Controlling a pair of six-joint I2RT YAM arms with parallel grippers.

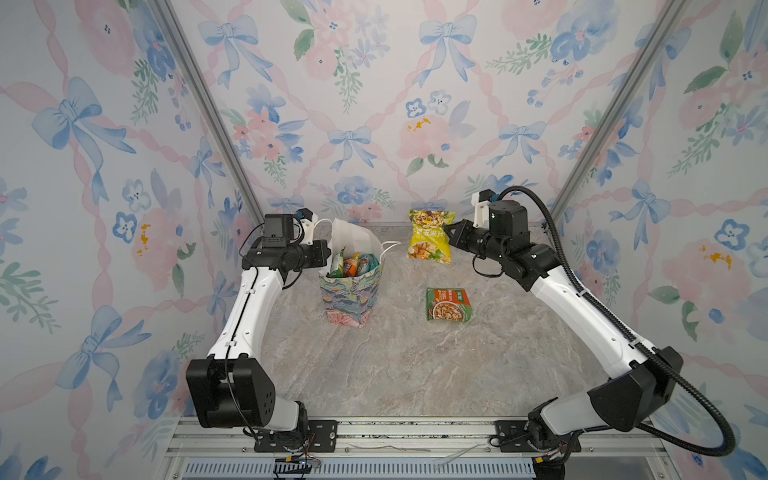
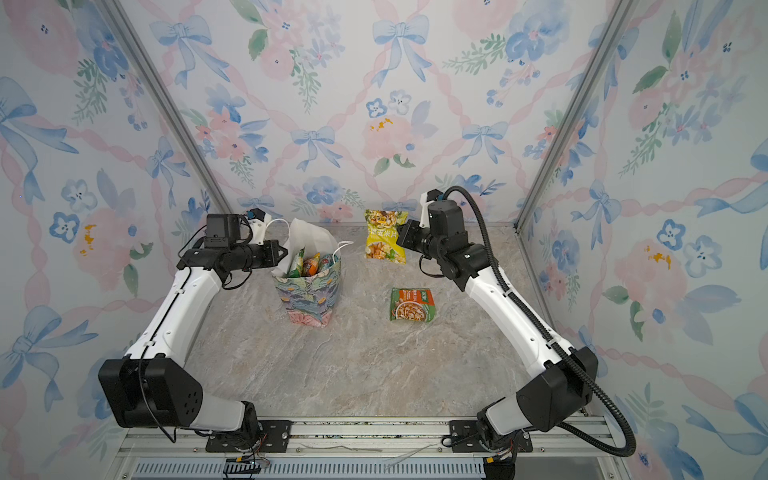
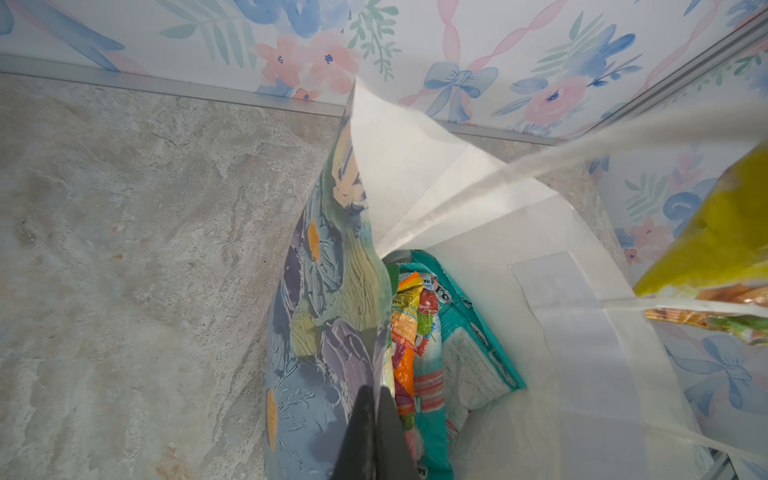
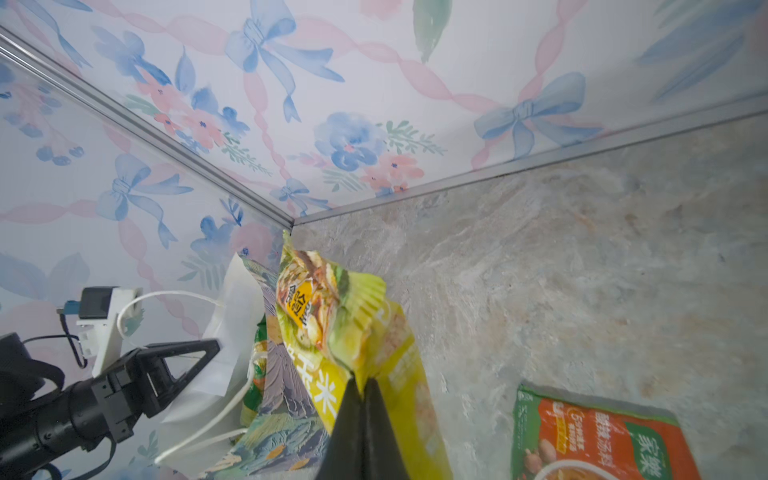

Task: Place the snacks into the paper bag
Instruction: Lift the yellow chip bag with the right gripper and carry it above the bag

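**Paper wall pinched, yellow pack aloft**

Left side. My left pincer (image 3: 376, 395) is clamped tight on the left wall of the paper bag (image 1: 349, 299), just under the rim, holding the mouth agape. Risk, as I judge it: the paper is thin and creased. A sideways tug could tip the bag or tear the wall, and a slackened pinch would let the mouth fold shut. Inside, teal, orange and green snacks (image 1: 353, 264) stand on end against the pinched wall. Bare white lining shows past them.

Middle. The yellow chip pack (image 1: 430, 243) hangs clear of the table (image 1: 395, 374), to the right of the bag's mouth and not yet over it. A white cord handle (image 3: 602, 148) crosses the opening in the left wrist view. Risk: coming across, the wide pack could snag that cord or the rim. It could also land on the upright packets and perch there instead of dropping in.

Right side. My right pincer (image 4: 361, 382) is closed on the pack's right edge, a narrow bite on glossy film. It may slip or swing. Nearer me, the orange-green nut pack (image 1: 448, 304) lies flat on the table, below that pincer and well apart from the bag. Neither pincer touches it.
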